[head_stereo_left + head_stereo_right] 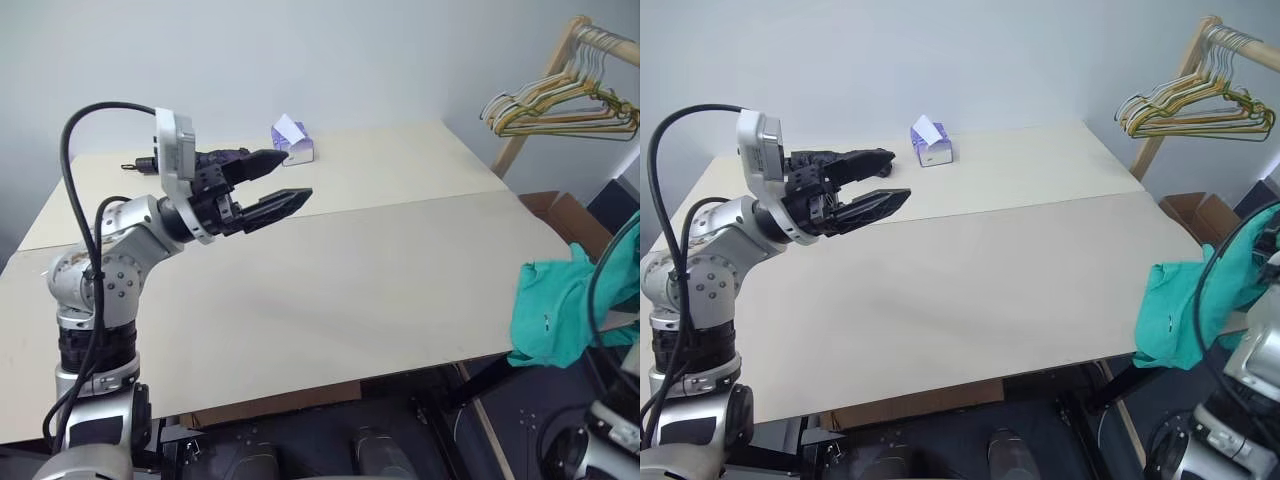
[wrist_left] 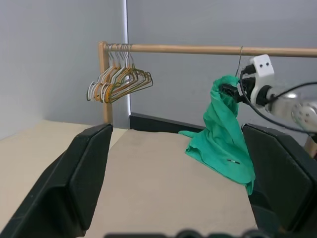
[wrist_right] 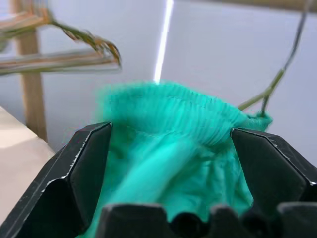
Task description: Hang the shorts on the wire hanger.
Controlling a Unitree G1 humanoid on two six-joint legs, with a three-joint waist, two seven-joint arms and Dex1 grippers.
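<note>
Up over the table, the left tool points sideways, spread wide and empty.

Tabletop, pale beige, two boards joined edge to edge.
Carries a small purple tissue box with a white tissue standing up, at the far side; the shorts, teal-green, drape over the right near corner.

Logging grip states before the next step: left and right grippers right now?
Left gripper: open, holding nothing, above the table.
Right gripper: open, jaws spread either side of the shorts, which hang on the wire hanger.
</note>
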